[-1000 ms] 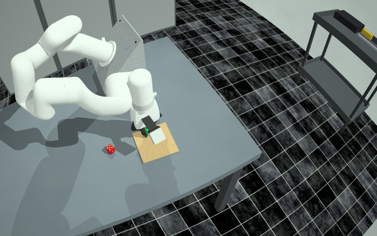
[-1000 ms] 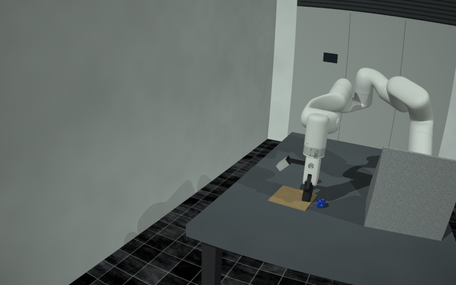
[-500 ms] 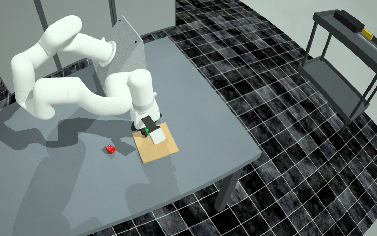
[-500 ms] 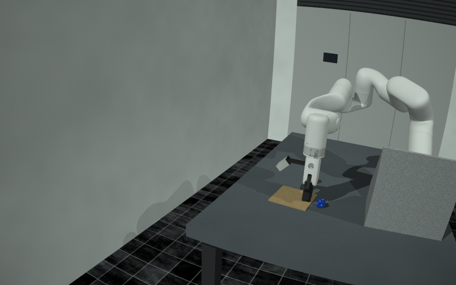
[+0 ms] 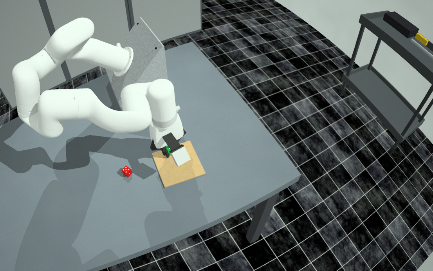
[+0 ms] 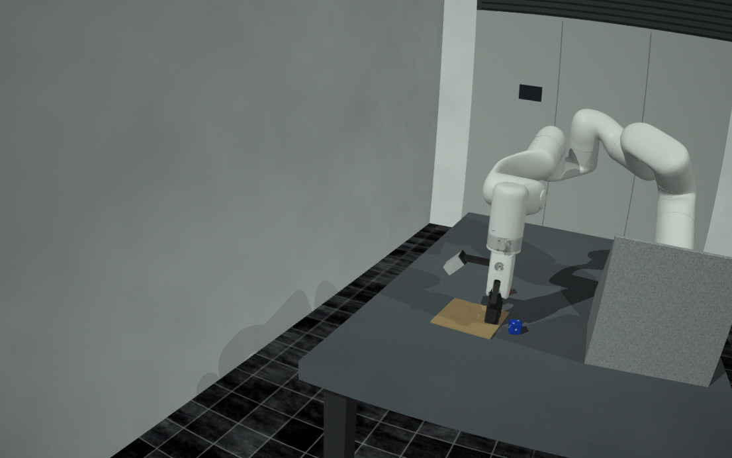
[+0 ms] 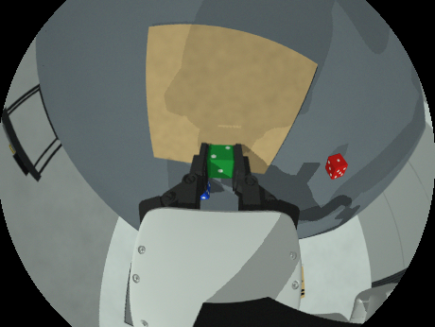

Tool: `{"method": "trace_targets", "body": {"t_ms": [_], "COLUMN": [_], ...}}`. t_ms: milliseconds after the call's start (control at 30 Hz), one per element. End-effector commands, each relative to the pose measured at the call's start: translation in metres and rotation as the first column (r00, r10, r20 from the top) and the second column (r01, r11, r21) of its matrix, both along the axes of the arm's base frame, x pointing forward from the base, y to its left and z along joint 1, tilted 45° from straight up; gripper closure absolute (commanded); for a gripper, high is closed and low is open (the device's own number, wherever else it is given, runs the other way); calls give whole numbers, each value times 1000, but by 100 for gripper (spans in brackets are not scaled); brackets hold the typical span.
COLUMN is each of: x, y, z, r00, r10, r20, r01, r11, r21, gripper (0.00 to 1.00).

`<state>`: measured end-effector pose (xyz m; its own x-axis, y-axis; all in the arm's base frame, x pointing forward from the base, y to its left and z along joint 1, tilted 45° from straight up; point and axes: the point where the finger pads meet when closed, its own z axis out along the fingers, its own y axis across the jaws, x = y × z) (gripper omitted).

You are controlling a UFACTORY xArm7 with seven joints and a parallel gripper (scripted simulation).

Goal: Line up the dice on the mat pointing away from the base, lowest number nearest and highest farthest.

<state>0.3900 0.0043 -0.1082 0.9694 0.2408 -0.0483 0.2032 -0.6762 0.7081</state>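
My gripper (image 7: 220, 153) is shut on the green die (image 7: 221, 162), low over the near edge of the tan mat (image 7: 226, 97). In the top view the green die (image 5: 168, 150) shows only partly under the wrist, at the mat's (image 5: 180, 165) edge nearest the arm. The red die (image 5: 126, 171) lies flat on the table left of the mat, and it also shows in the wrist view (image 7: 336, 164). The blue die (image 6: 515, 326) lies on the table just off the mat's (image 6: 469, 318) edge in the exterior view. In the wrist view a sliver of the blue die (image 7: 204, 195) shows behind the fingers.
A grey slanted panel (image 5: 140, 60) stands on the table behind the arm; it also shows in the exterior view (image 6: 658, 310). A metal shelf cart (image 5: 392, 73) stands on the floor far to the right. The table's front edge runs close beyond the mat.
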Motion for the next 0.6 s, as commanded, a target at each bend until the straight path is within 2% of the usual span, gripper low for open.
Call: {"method": "trace_targets", "body": {"t_ms": [0, 67, 100, 267, 300, 467, 500, 567], "x": [1, 1, 1, 1, 1, 1, 1, 1], "y": [2, 2, 2, 2, 2, 2, 2, 2], "z": [1, 1, 1, 1, 1, 1, 1, 1], "r00": [1000, 1000, 1000, 1000, 1000, 1000, 1000, 1000], "r10": [3, 3, 3, 3, 3, 3, 3, 3], "r20": [2, 2, 2, 2, 2, 2, 2, 2], "r01": [-3, -3, -3, -3, -3, -3, -3, -3], "r11": [1000, 1000, 1000, 1000, 1000, 1000, 1000, 1000], "r21": [3, 3, 3, 3, 3, 3, 3, 3], "gripper": [79, 79, 75, 71, 67, 63, 58, 58]}}
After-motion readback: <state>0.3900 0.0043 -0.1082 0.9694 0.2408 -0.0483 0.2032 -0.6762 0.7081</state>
